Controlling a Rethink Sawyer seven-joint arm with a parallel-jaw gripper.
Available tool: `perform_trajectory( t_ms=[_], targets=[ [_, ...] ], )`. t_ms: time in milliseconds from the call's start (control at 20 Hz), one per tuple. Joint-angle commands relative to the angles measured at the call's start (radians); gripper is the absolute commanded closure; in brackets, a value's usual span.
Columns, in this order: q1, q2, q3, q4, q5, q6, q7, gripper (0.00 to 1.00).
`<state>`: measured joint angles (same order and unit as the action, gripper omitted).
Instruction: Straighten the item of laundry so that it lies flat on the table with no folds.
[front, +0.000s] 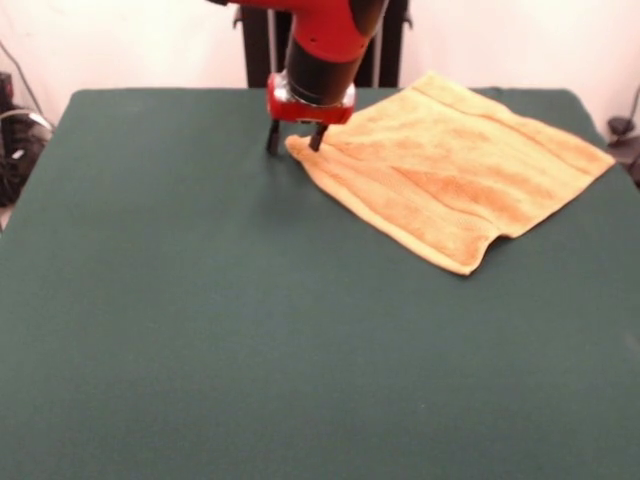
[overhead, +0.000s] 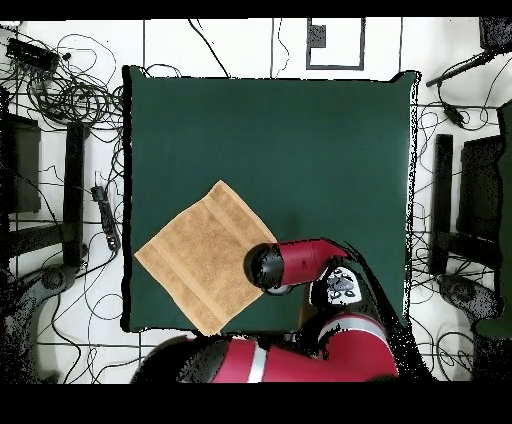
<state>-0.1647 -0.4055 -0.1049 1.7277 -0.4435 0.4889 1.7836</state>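
The item of laundry (front: 455, 170), a golden-orange towel, lies spread as a diamond on the table (front: 200, 320) at the far right, with long ridges across it and one near corner curled under. My gripper (front: 295, 140) hangs at the towel's left corner. It is open, one finger on each side of that corner, tips down at the cloth. In the overhead view the towel (overhead: 200, 255) lies near the table's (overhead: 300, 130) lower left corner, and the arm's wrist (overhead: 270, 266) covers the gripper and the towel's right corner.
Cables (overhead: 70, 95) and stands (overhead: 445, 205) crowd the floor around the table. The towel's outer corners reach close to the table's edges in the overhead view. The robot's red arm (overhead: 300, 355) stretches along the table's bottom edge there.
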Motion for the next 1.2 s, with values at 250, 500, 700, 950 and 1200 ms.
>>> perform_trajectory(
  t_ms=[250,500,700,950,1200],
  targets=[
    [-0.02,0.414,-0.372,-0.221,-0.184,-0.302,0.314,0.0],
    [0.01,0.439,-0.417,-0.225,-0.146,-0.323,0.312,0.0],
    [0.022,0.448,-0.432,-0.224,-0.117,-0.33,0.282,0.0],
    [0.031,0.459,-0.449,-0.221,-0.087,-0.342,0.269,0.0],
    [0.036,0.468,-0.461,-0.217,-0.054,-0.359,0.237,0.0]
  ],
)
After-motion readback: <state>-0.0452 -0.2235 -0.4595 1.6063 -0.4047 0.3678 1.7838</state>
